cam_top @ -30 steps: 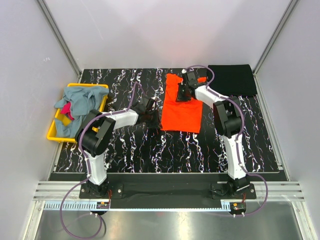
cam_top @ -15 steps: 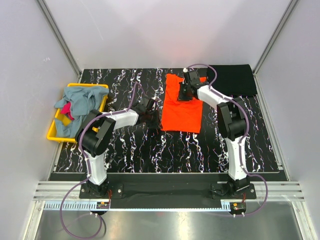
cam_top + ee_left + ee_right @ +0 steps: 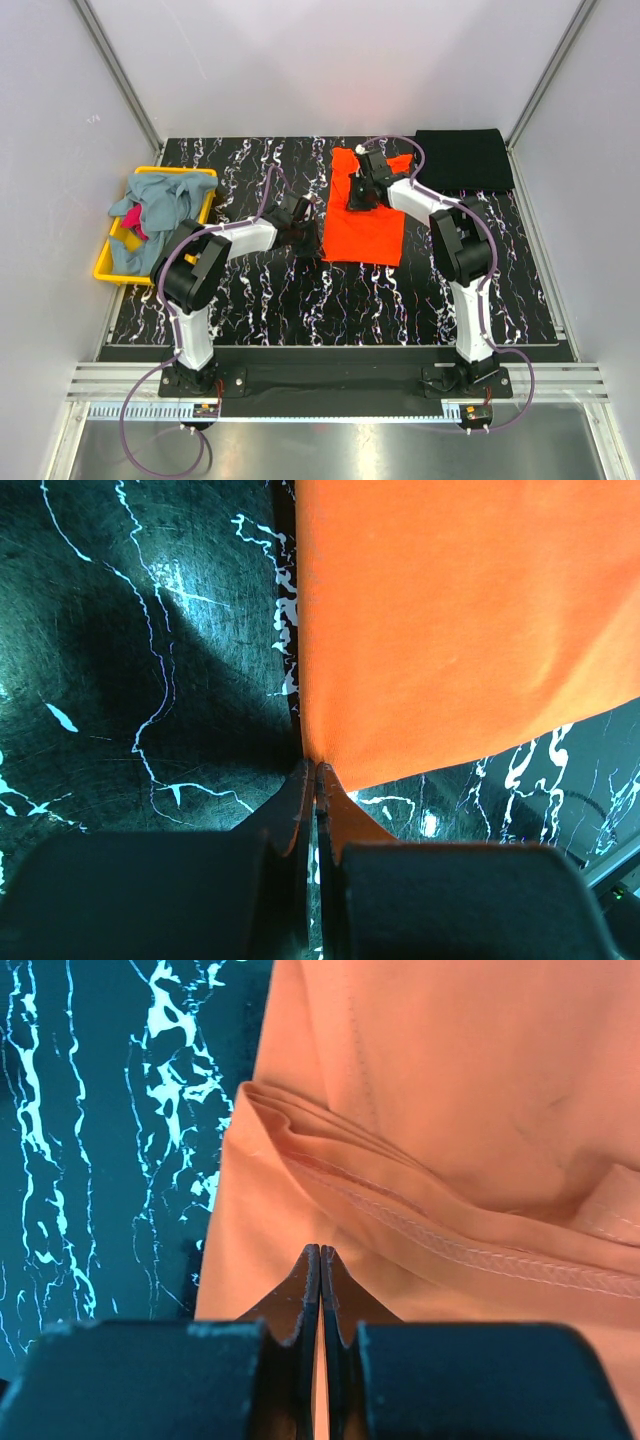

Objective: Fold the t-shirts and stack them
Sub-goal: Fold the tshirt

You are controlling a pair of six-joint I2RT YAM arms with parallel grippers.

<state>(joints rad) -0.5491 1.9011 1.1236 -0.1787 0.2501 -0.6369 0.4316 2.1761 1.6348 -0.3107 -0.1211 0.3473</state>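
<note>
Mid-table, orange t-shirt [image 3: 365,230] — part-folded, smooth — left gripper clamped on its edge, right gripper shut and empty above it.

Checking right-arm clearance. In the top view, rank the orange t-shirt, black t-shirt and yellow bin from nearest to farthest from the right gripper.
From the right gripper:
1. orange t-shirt: directly under the gripper, in the centre.
2. black t-shirt: far right corner, to the gripper's right.
3. yellow bin: left edge, well beyond the left arm.
</note>
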